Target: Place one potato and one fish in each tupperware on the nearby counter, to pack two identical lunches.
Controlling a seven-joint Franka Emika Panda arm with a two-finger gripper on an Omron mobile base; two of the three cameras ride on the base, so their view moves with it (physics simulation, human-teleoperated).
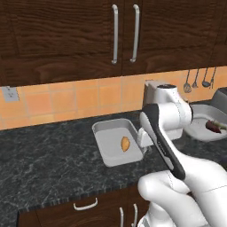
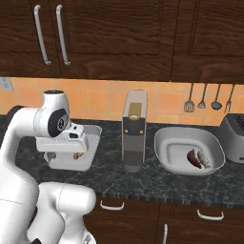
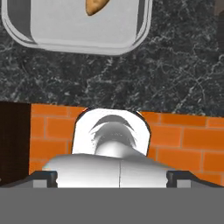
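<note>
Below the hand [image 3: 112, 177], one potato [image 1: 125, 143] lies in the tupperware [image 1: 106, 131]; fingers apart, holding nothing. Its fish is left.

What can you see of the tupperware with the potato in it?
The tupperware is a shallow light-grey rectangular tray with rounded corners and a raised rim, plastic by its look. It sits flat on the dark marbled counter, near the tiled wall and left of the tall grey appliance. One potato, orange-tan and oval, lies on its floor toward the right side. No fish is in it. The arm hides its right edge in the left base view. Nothing grips it.
</note>
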